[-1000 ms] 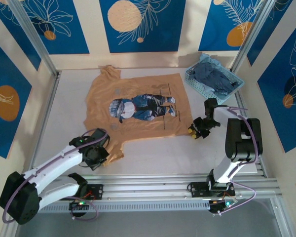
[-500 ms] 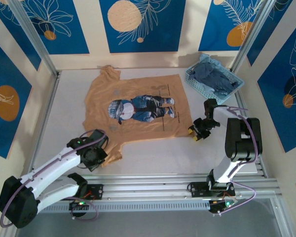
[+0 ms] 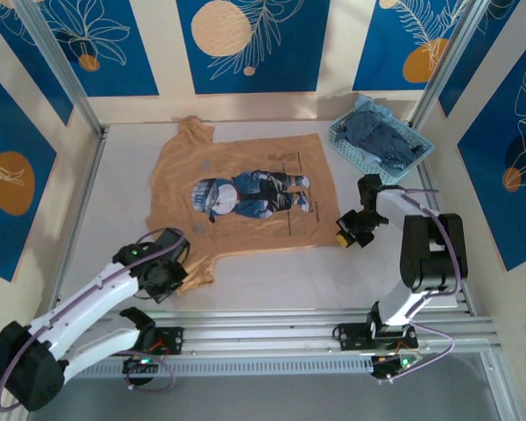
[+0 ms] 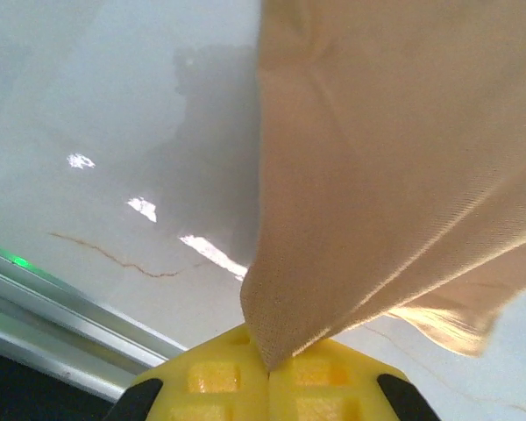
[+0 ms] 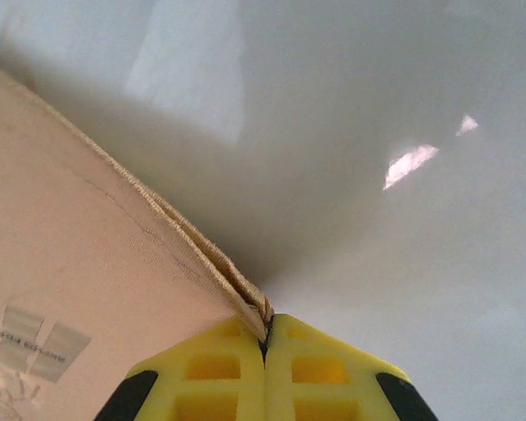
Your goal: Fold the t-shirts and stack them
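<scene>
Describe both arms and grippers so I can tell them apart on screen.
Left arm has white links with black joints; right arm is mostly black above a white lower link. Lavender cables loop along each. A green light glows near the left wrist. Left gripper and right gripper match: yellow pads with square recessed pockets, black at the sides.

The spread t-shirt [image 3: 245, 189] lies flat on the table [image 3: 272, 276] between the two grippers. The left gripper [image 3: 193, 277] pinches its near sleeve corner, so the cloth runs ahead and to the right of it. The right gripper [image 3: 342, 237] clamps the near hem corner, with the cloth to its left. Beyond the right gripper stands the basket [image 3: 337, 133], just beside the shirt's far corner, with a second t-shirt [image 3: 381, 140] lying in it.
</scene>
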You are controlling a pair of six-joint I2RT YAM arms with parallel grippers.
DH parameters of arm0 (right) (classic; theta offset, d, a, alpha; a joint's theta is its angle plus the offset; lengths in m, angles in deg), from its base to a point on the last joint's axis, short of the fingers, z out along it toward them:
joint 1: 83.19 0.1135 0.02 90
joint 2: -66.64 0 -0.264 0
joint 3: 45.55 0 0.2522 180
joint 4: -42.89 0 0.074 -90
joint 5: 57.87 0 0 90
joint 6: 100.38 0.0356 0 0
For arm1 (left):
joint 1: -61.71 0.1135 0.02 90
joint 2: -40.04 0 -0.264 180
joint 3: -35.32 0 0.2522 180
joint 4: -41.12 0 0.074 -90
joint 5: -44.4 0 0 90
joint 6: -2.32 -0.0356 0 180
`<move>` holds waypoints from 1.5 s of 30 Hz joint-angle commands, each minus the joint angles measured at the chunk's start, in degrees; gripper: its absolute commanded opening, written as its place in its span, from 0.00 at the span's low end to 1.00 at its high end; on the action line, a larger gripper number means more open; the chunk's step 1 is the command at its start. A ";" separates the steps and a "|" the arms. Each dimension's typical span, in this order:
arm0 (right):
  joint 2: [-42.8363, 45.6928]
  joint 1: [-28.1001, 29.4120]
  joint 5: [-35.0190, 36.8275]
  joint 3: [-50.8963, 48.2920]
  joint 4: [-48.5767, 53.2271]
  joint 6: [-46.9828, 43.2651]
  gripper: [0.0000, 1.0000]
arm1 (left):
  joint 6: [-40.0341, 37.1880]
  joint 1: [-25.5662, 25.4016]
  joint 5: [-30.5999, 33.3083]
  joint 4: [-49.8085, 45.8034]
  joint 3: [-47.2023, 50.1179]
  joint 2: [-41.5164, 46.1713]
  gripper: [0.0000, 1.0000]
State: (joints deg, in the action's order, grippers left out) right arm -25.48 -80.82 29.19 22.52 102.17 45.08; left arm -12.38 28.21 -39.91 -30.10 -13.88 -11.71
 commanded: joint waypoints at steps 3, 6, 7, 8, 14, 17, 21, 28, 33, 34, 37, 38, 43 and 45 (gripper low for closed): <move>9.65 2.72 3.20 -2.81 9.45 -1.75 0.00 | 1.18 -2.35 3.07 -11.35 -5.94 4.58 0.00; 14.33 3.99 2.95 -4.68 11.87 -1.13 0.00 | 1.50 -4.69 6.21 -14.43 -10.03 5.35 0.00; 15.39 4.35 2.69 -5.05 12.30 -0.92 0.00 | 1.04 -4.77 6.93 -14.66 -11.15 5.06 0.00; 16.06 4.67 2.36 -5.25 12.40 -0.84 0.00 | 0.35 -4.82 7.56 -14.07 -11.92 4.71 0.00; 13.34 5.00 2.76 -0.54 12.14 -1.55 0.00 | -6.45 -3.38 12.93 -8.02 -21.00 -6.23 0.00; 10.44 5.01 3.19 3.57 12.39 -2.20 0.00 | -11.02 -1.07 13.57 -6.65 -28.52 -13.45 0.00; 6.47 4.25 3.15 8.54 12.69 -2.13 0.00 | -16.61 3.59 12.10 -3.95 -34.23 -19.72 0.00; -1.31 3.64 3.72 17.23 11.96 -1.87 0.00 | -23.53 10.51 8.72 0.85 -39.39 -26.67 0.00; -5.93 3.27 4.58 22.48 11.26 -1.88 0.00 | -27.01 13.37 9.33 2.98 -41.19 -30.17 0.00; -6.88 3.12 4.78 23.45 11.35 -1.77 0.00 | -27.52 13.86 9.47 3.43 -41.58 -30.83 0.00; -9.38 2.77 4.94 25.93 11.09 -1.75 0.00 | -29.21 14.95 10.24 4.00 -43.01 -33.11 0.00; -10.11 2.73 4.89 26.70 11.08 -1.81 0.00 | -29.64 15.24 10.36 4.28 -43.35 -33.68 0.00; -14.92 2.55 4.79 31.15 11.51 -2.31 0.00 | -31.43 16.61 10.86 5.71 -44.31 -36.66 0.00; -16.40 2.38 4.65 32.17 11.61 -2.15 0.00 | -31.99 17.37 10.40 6.52 -44.52 -37.67 0.00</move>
State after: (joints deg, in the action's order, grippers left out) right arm -40.25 -78.04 33.45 52.66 112.62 43.40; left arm -41.90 44.16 -30.47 -24.78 -56.40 -48.12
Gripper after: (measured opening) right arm 0.065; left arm 0.046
